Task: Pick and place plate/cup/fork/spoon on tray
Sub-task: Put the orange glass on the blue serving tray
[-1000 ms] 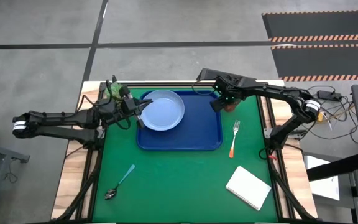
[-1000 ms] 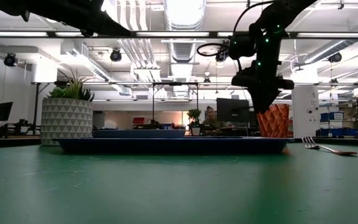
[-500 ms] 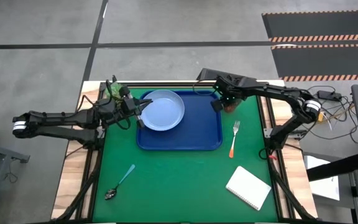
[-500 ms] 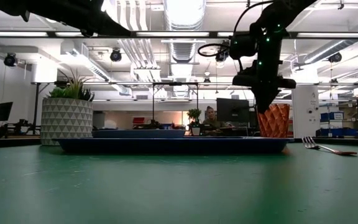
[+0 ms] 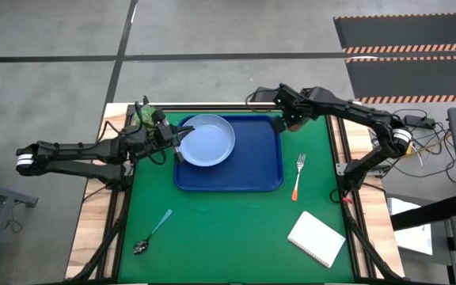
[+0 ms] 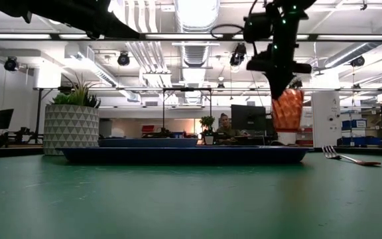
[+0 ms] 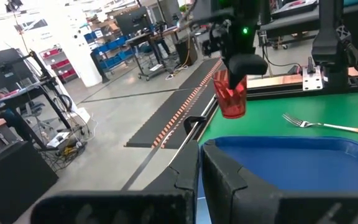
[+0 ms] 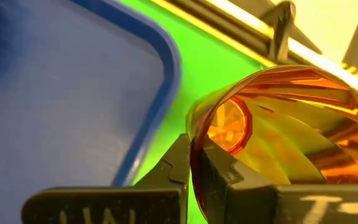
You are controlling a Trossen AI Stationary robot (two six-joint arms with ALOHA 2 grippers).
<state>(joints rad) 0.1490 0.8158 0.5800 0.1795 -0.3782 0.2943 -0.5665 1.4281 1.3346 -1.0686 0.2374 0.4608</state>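
**Cup held in the air beside the tray's far right corner**

The right gripper [image 6: 278,86] pinches the rim of the cup [image 6: 286,111], one finger inside and one outside, and holds it clear of the table [image 5: 212,229]. From above, the arm hides most of the cup, so only the low and wrist views show it well. It hangs just off the far right corner of the tray [image 5: 260,170], over the green mat.

The left gripper [image 5: 179,142] is held high above the tray's left edge, clear of the plate [image 5: 206,141]; its fingers are closed on nothing. The plate lies in the tray's far left part.

The fork [image 5: 298,176] lies on the mat right of the tray. The spoon [image 5: 152,233] lies near the table's near left corner. A notepad [image 5: 316,238] rests near the near right corner, a potted plant [image 6: 71,123] at the far left corner.
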